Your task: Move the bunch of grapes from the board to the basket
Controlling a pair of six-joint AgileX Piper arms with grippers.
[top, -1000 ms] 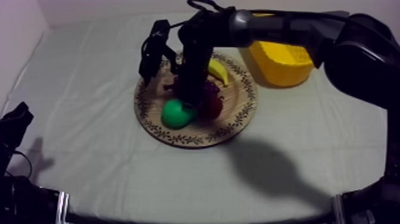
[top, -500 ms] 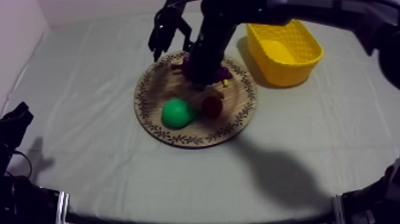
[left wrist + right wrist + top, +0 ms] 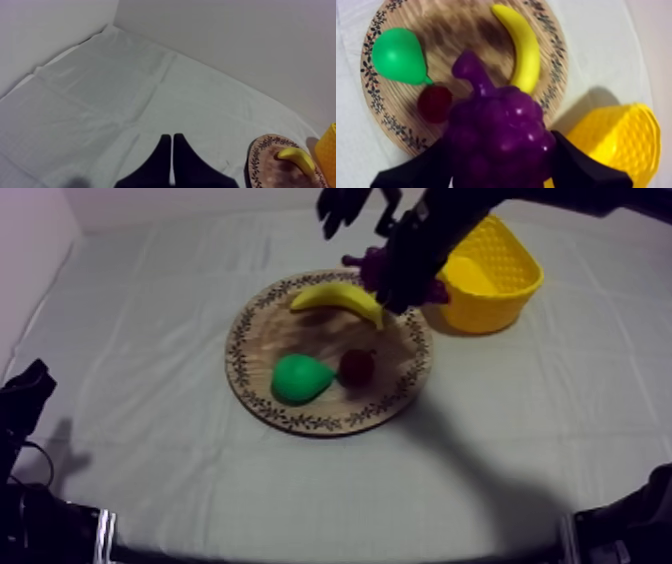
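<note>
Right claw (image 3: 498, 167) grips grapes (image 3: 497, 127) near yellow basket (image 3: 482, 312).

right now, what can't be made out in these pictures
Top view: the right arm covers most of the bunch of grapes, so the grip on it is hidden.
Top view: that arm hides part of the rim of the yellow basket.
Right wrist view: the grapes hide part of the wooden board; the edge cuts off the basket.
Left wrist view: the edge cuts off the board and basket.
</note>
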